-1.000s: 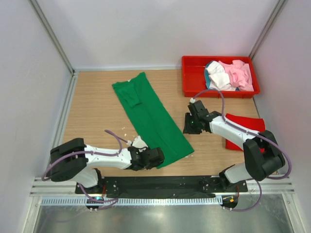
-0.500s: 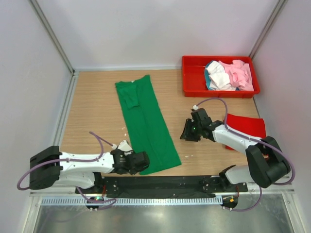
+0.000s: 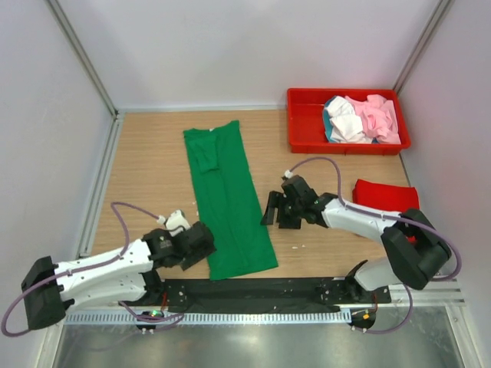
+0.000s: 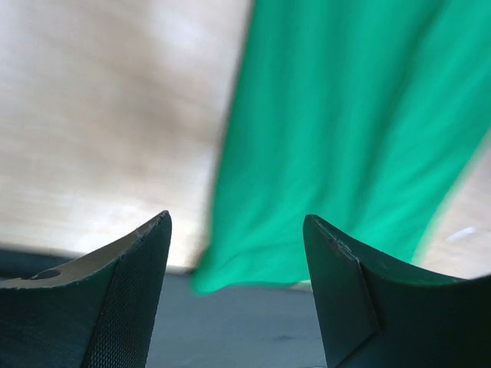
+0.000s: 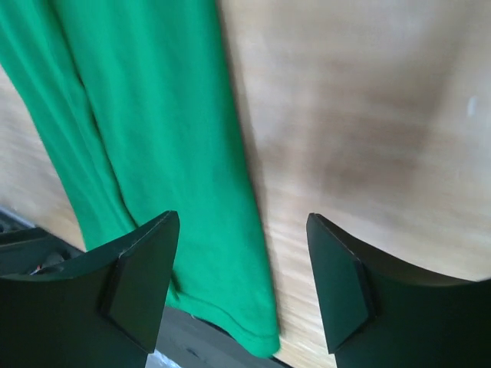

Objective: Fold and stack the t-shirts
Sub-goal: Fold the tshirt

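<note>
A bright green t-shirt (image 3: 226, 199), folded into a long strip, lies on the wooden table from the back to the near edge. It also shows in the left wrist view (image 4: 360, 130) and the right wrist view (image 5: 161, 138). My left gripper (image 3: 201, 244) is open and empty just left of the strip's near end. My right gripper (image 3: 270, 212) is open and empty just right of the strip. A folded red t-shirt (image 3: 386, 197) lies at the right. Pale pink (image 3: 376, 115), white (image 3: 345, 123) and teal shirts sit crumpled in the red tray (image 3: 305, 123).
A black base strip (image 3: 253, 290) runs along the table's near edge, under the green shirt's hem. White walls and metal rails close in the table on three sides. Bare wood lies between the green strip and the red shirt.
The green shirt has swung from a diagonal to nearly straight front to back. My left gripper has let go of its near end and moved left. My right gripper has moved left toward the strip.
</note>
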You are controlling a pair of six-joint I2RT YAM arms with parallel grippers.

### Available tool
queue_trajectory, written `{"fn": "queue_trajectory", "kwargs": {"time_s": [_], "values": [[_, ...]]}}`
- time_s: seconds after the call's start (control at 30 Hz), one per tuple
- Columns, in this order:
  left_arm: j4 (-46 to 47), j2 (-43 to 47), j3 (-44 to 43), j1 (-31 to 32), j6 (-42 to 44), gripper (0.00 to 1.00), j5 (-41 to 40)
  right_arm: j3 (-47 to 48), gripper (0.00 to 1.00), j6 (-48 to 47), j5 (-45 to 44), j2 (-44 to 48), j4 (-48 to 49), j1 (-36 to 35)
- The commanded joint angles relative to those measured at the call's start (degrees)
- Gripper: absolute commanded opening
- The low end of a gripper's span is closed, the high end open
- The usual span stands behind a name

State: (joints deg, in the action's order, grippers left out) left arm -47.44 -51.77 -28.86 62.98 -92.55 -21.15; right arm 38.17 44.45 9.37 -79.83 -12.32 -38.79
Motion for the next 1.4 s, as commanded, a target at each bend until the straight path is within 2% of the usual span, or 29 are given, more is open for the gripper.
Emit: {"fn": "queue_trajectory", "kwargs": {"time_s": [0.0,0.03,0.07,0.13,0.17,0.23,0.27,0.33,0.37,0.4,0.43,0.47,0.57,0.67,0.73,0.97,1.37], "values": [[2.7,0.4,-7.1,-12.4,17.4,0.71,-0.7,13.1,0.74,-4.7,-5.1,-4.6,-2.3,1.4],[5.5,-0.4,-8.9,-22.4,26.3,0.71,2.0,16.2,0.74,-6.2,-5.0,-8.5,-3.8,2.0],[10.0,-3.0,-10.3,-26.6,28.8,0.71,4.5,22.5,0.74,-7.3,-4.6,-11.0,-4.4,3.3],[13.6,-6.9,-13.4,-34.6,35.5,0.71,10.2,29.3,0.74,-10.2,-3.9,-17.2,-5.7,4.2],[14.8,-9.0,-18.1,-40.2,37.3,0.71,11.5,35.6,0.74,-11.1,-4.2,-19.2,-6.0,4.4],[18.4,-17.0,-23.4,-45.1,44.1,0.71,15.0,42.1,0.74,-13.9,-4.5,-23.7,-6.8,5.3],[19.4,-20.5,-28.7,-49.0,46.0,0.71,16.3,48.9,0.74,-14.6,-5.1,-28.3,-7.1,5.6],[18.9,-30.7,-35.3,-52.5,48.7,0.69,19.5,56.4,0.73,-15.9,-4.8,-34.3,-9.5,7.2],[18.9,-33.8,-40.7,-56.1,50.4,0.68,20.8,63.8,0.72,-16.1,-4.2,-40.2,-10.3,7.8],[19.3,-36.6,-42.6,-57.3,51.4,0.66,23.0,67.4,0.70,-16.1,-3.8,-42.7,-11.0,8.8],[21.4,-41.9,-44.2,-58.7,52.4,0.57,25.1,71.0,0.70,-16.5,-3.7,-45.4,-12.5,9.2],[22.6,-43.8,-45.8,-59.5,53.8,0.56,25.7,77.8,0.70,-16.8,-3.4,-48.3,-13.2,9.5],[24.8,-51.7,-51.4,-62.1,54.8,0.50,29.3,89.7,0.68,-18.1,-2.4,-57.4,-17.6,10.6],[27.2,-57.5,-56.0,-62.7,55.3,0.41,32.7,91.8,0.67,-18.1,-0.8,-61.1,-16.4,11.6],[30.6,-59.1,-56.7,-62.7,55.3,0.32,35.0,91.4,0.61,-17.6,1.2,-61.8,-14.3,12.1],[32.8,-65.3,-61.7,-62.7,56.5,0.33,32.3,92.5,0.56,-17.5,5.7,-64.6,-12.4,12.4],[32.7,-70.8,-64.9,-62.7,58.4,0.35,29.1,91.9,0.53,-18.3,3.6,-68.0,-13.2,12.4]]}}
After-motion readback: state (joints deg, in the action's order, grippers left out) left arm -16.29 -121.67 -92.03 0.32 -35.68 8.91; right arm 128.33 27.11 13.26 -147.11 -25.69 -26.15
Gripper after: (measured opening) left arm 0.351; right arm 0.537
